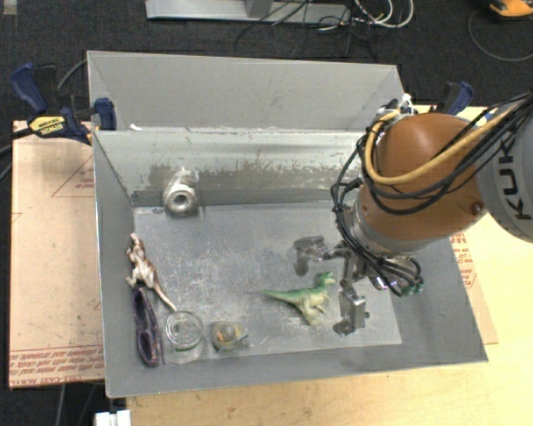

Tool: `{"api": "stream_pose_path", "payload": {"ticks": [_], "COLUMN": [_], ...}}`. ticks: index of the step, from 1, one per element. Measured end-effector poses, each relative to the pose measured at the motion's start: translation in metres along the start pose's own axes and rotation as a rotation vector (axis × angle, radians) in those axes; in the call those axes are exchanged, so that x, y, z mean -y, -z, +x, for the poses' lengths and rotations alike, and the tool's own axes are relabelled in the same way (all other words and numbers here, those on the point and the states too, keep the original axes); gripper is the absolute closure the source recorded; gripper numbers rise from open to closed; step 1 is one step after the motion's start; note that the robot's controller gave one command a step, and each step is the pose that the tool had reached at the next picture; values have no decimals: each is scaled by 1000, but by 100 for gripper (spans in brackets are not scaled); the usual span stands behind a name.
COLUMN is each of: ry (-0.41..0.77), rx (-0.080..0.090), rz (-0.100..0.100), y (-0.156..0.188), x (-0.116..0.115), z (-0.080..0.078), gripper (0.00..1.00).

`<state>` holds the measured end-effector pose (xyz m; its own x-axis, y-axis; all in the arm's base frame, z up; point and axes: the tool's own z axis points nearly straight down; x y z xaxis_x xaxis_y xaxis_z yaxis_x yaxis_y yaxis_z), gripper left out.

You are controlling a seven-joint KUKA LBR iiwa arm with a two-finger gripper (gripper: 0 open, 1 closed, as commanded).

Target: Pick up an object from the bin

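1. Grey metal bin (249,105): open-topped, with a scuffed floor; all the listed items are seen on that floor
2. Gripper (329,282): two-fingered, carried below the arm's orange domed cover (417,180) and lowered into the right half of the bin; the jaws are seen spread apart, with nothing pinched between them; one finger (307,252) is set towards the back, the other (352,314) towards the front
3. Green plastic dinosaur toy (300,298): lying on its side at the front right of the floor, its head end placed within the gap between the spread fingers, its tail pointed left
4. Short silver metal cylinder (179,193): placed against the back wall, at the left
5. Pale beige dinosaur figure (143,270): laid along the left side
6. Dark purple sunglasses (146,328): laid at the front left corner, just beside the beige figure
7. Small clear plastic cup (184,334): placed just beside the sunglasses
8. Small round brownish object (226,335): placed near the cup; its kind cannot be told
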<state>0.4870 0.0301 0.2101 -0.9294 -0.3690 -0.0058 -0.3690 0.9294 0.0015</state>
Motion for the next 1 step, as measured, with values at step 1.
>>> {"api": "stream_pose_path", "payload": {"ticks": [1], "ry": [-371], "rx": [-4], "rz": [0], "y": [-16], "x": [21], "z": [-12], "gripper": [0]}}
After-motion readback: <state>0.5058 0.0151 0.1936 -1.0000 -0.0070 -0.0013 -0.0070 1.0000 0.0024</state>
